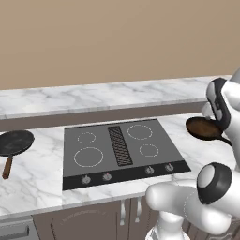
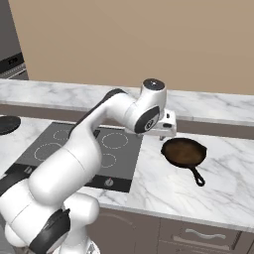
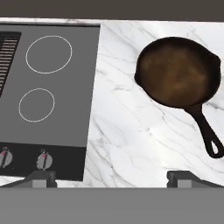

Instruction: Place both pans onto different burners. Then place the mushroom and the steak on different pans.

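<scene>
Marble bench (image 1: 37,173) seen along the front, with a raised marble ledge (image 1: 93,96) behind it.

Dark grey cooktop (image 1: 119,161) set into the bench; four burners (image 1: 88,156) marked as white circles, a black vent grille (image 1: 120,145) between them, small knobs (image 1: 107,176) along the front edge.

Black pan (image 1: 16,142) with brown wooden handle is found on the bench left of the cooktop, apart from it, handle towards the front.

Reddish-brown pan (image 3: 177,71) lies on the bench right of the cooktop, off the burners, its dark handle angled towards the front right.

Gripper (image 3: 112,178) is held above the bench between cooktop edge and reddish-brown pan, fingers spread wide, nothing between them, touching neither.
</scene>
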Controlling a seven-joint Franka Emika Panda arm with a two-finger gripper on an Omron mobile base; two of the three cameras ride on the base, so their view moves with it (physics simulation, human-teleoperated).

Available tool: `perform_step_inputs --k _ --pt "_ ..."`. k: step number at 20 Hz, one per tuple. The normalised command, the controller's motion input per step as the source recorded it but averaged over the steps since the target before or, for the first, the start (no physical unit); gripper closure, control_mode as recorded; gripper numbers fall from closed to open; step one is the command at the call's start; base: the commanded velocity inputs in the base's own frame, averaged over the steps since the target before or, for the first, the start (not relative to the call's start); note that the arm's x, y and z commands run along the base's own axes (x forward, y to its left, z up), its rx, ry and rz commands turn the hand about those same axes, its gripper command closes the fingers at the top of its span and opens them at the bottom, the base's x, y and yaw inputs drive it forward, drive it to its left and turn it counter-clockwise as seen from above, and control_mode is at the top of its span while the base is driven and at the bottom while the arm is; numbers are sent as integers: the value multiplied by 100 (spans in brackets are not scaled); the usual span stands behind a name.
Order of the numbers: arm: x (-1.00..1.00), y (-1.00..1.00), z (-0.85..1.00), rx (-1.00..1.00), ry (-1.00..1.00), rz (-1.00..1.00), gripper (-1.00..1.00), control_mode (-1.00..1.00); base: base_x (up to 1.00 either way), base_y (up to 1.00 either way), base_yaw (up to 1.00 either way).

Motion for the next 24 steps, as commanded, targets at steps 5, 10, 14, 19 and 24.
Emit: perform_step_inputs --k 5,10,14,19,24 --pt "0 -32 -26 0 0 0 -100 -100 0 0 0" --pt "0 -32 -20 -1 0 0 -100 -100 0 0 0" --pt "0 -33 -16 -3 1 0 -100 -100 0 0 0" --pt "0 -23 -18 -6 5 0 -100 -100 0 0 0" --pt "0 -16 -9 -4 9 0 -100 -100 0 0 0"
